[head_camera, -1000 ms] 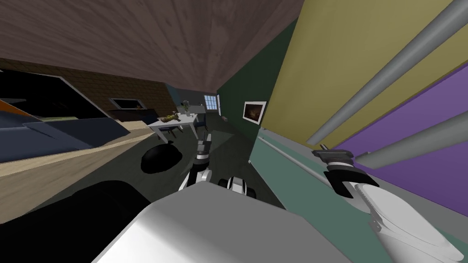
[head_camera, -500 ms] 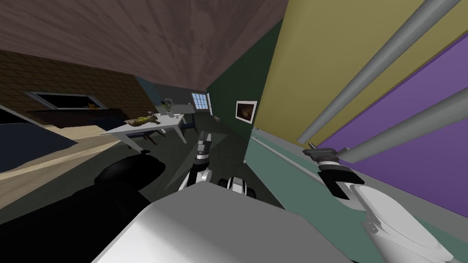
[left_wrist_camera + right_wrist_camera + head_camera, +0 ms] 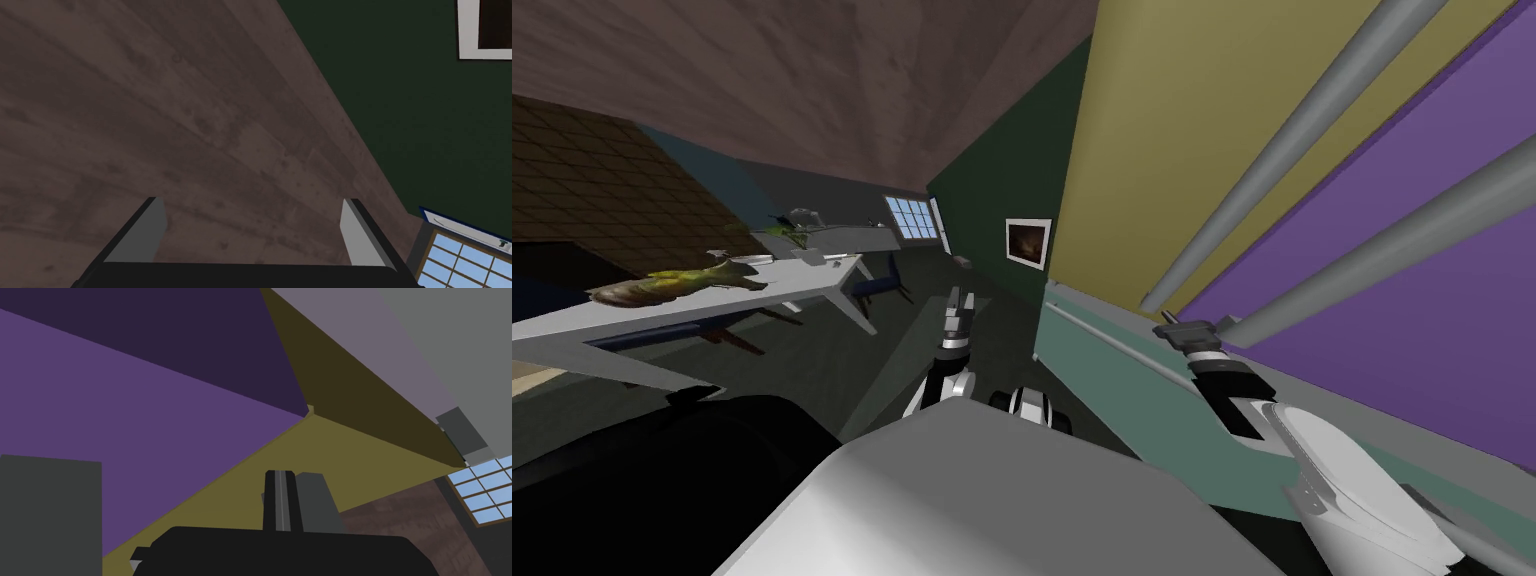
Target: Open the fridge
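The fridge (image 3: 1112, 210) takes up the right side of the head view. It has an olive door (image 3: 1152, 120) beside a purple door (image 3: 1412, 300), each with a long grey bar handle (image 3: 1282, 150). The right gripper (image 3: 1169, 322) sits just beside the handles' near ends; I cannot tell if it touches them. Its wrist view shows its blades pressed together, gripping nothing, before purple and olive panels. The left gripper (image 3: 959, 298) points up towards the ceiling with its blades wide apart and empty, near a pale table (image 3: 772, 285).
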You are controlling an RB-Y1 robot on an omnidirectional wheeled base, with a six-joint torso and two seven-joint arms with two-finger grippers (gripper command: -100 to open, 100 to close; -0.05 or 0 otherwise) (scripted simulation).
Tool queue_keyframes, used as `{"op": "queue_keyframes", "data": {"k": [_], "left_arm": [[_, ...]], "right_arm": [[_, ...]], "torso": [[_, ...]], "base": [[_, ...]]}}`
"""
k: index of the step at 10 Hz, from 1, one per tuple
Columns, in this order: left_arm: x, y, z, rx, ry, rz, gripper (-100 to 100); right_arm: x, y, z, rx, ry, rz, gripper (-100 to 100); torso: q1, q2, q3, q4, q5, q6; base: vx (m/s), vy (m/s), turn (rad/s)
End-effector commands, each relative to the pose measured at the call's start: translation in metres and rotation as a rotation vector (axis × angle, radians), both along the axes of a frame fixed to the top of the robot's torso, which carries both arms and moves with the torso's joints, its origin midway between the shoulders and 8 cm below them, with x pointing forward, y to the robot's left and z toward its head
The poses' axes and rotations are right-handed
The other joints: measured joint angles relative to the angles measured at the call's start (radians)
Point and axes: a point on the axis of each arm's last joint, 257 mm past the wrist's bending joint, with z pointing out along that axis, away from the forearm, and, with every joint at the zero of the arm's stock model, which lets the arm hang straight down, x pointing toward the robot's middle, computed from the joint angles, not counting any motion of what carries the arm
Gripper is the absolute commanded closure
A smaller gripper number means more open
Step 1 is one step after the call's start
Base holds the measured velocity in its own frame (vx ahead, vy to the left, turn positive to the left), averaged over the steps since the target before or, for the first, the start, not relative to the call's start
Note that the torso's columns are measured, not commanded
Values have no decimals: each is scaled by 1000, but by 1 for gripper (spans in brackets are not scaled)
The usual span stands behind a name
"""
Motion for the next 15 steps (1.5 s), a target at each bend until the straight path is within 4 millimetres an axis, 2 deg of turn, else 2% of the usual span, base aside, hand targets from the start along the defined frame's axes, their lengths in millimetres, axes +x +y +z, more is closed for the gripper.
{"op": "queue_keyframes", "data": {"k": [1, 2, 3, 4, 6, 7, 12, 15], "left_arm": [[0, 0, 0, 0, 0, 0, 0], [0, 0, 0, 0, 0, 0, 0], [0, 0, 0, 0, 0, 0, 0], [0, 0, 0, 0, 0, 0, 0], [0, 0, 0, 0, 0, 0, 0], [0, 0, 0, 0, 0, 0, 0], [0, 0, 0, 0, 0, 0, 0], [0, 0, 0, 0, 0, 0, 0]], "right_arm": [[-5, 24, -5, 19, -2, 57, 100], [-11, 53, -2, 28, -18, 129, 100], [-11, 53, -2, 30, -18, 130, 100], [-18, 82, 2, 39, -40, 201, 100], [-17, 85, 5, 37, -43, 207, 100], [-21, 85, 11, 13, -42, 222, -100], [-30, 78, 27, -66, -18, 244, -100], [-34, 76, 35, -102, -3, 257, -100]], "torso": [[6, -1, 0, 0, 2, -2], [6, 1, 1, 0, 3, -1], [7, 0, 1, 1, 3, -1], [9, 2, 1, 2, 5, -3], [10, 5, 3, 3, 5, -1], [10, 7, 4, 4, 5, -7], [20, 7, 3, 12, 15, -6], [23, 9, 4, 12, 15, -7]], "base": [[141, 27, -355], [173, 33, -428], [150, 52, -339], [177, 40, -359], [88, 41, -250], [2, 45, 18], [11, 52, -23], [18, 40, -12]]}}
